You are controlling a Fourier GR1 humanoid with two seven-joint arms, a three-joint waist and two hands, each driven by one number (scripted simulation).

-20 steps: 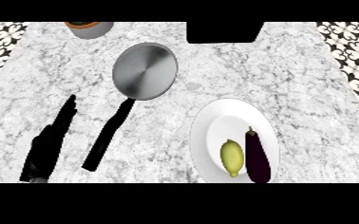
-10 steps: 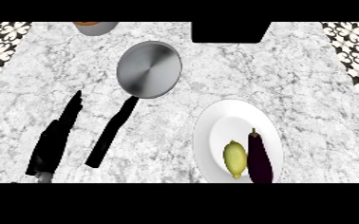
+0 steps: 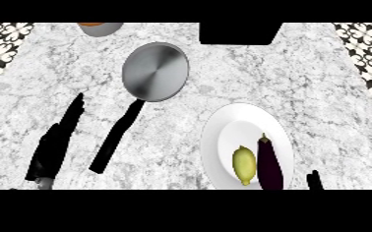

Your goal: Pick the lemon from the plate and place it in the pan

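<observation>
The left hand point(image 3: 54, 145) lies at the lower left of the counter point(image 3: 291, 78), its fingers straight and stretched up and to the right, holding nothing and touching no object. Of the right hand point(image 3: 314, 180) only a small black tip shows at the bottom edge, just right of the plate point(image 3: 229, 128); whether it is open or curled cannot be told.

Just right of the left hand, apart from it, runs the black handle of the pan point(image 3: 155, 71), slanting from lower left up to the round grey pan body, which sits upper centre with nothing in it.

The white plate sits lower right, well apart from the pan. On it lie 2 things side by side: the lemon point(image 3: 245, 164), yellow-green, on the left, and a dark purple eggplant point(image 3: 269, 164) on the right, just beside the lemon, stem end up.

At the top edge a grey bowl point(image 3: 102, 28) with something orange in it shows partly at upper left, and a black block point(image 3: 240, 33) sits at top centre.
</observation>
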